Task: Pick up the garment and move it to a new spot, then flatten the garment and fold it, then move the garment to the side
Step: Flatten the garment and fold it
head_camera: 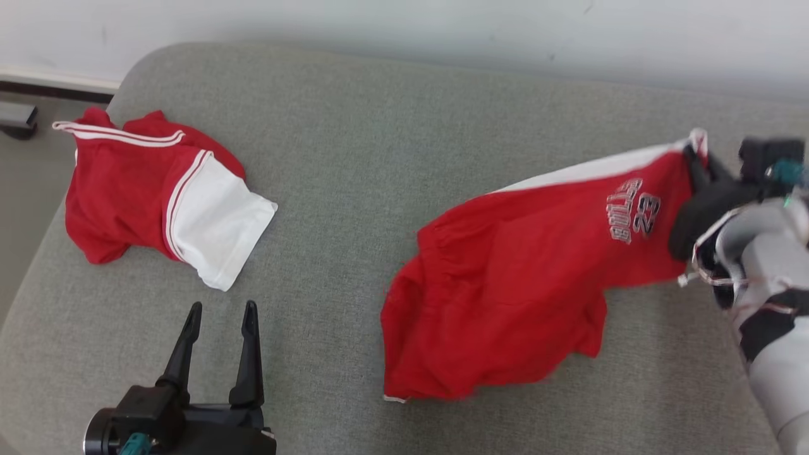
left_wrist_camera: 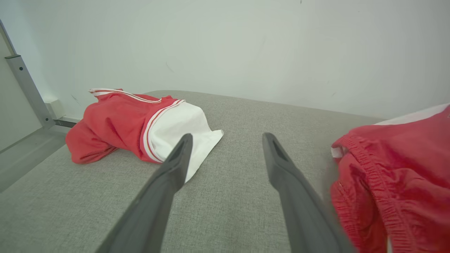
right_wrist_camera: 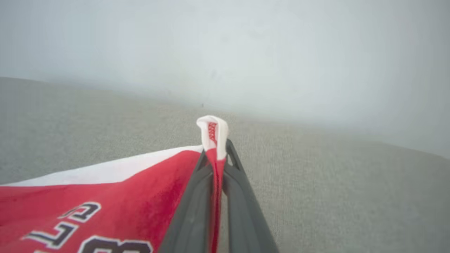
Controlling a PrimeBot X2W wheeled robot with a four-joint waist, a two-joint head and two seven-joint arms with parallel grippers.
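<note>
The garment (head_camera: 518, 284) is a pair of red shorts with a white side stripe and printed lettering, lying right of centre on the grey upholstered surface (head_camera: 354, 158). My right gripper (head_camera: 698, 161) is shut on its far right corner and holds that edge lifted off the surface. In the right wrist view the white-hemmed corner sticks up past the closed gripper (right_wrist_camera: 217, 151), with the garment (right_wrist_camera: 105, 196) hanging off to the left. My left gripper (head_camera: 222, 308) stands open at the lower left, holding nothing. The left wrist view puts this gripper (left_wrist_camera: 227, 137) over bare fabric, with the garment's elastic waistband (left_wrist_camera: 393, 168) to its right.
A second red and white garment (head_camera: 139, 189) lies crumpled at the far left of the surface, also seen as a red and white heap (left_wrist_camera: 123, 123). A pale wall (head_camera: 442, 25) runs behind. The surface's left edge drops to the floor (head_camera: 19, 189).
</note>
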